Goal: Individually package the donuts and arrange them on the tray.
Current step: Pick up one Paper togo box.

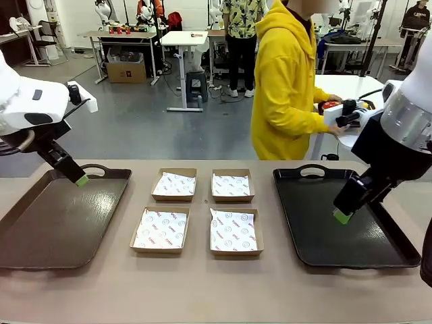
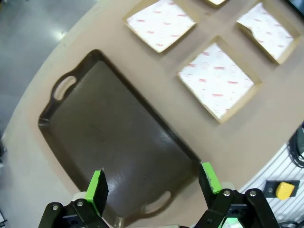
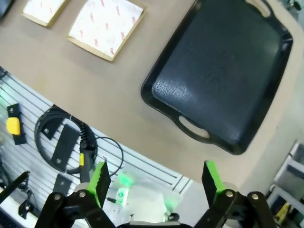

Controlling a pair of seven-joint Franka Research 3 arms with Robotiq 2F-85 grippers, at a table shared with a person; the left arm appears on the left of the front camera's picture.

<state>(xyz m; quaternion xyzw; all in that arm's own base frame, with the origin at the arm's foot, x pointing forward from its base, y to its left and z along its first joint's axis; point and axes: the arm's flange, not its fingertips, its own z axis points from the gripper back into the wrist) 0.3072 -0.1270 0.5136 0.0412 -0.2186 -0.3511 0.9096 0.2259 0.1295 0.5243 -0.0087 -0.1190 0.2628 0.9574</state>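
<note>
L hand (image 2: pixel 153 184) & R hand (image 3: pixel 156 180) both wide, empty; risk: light paper-lined boxes (image 1: pixel 160 229) skid on bench when donuts dropped in

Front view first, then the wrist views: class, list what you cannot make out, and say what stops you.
- Front view: small red thing on the far side, too small to name.
- Front view: print on the box liners, too small to read.
- Front view: left tray, near corner cut off by the picture's left edge.
- Left wrist view: far boxes, cut by the top edge.
</note>
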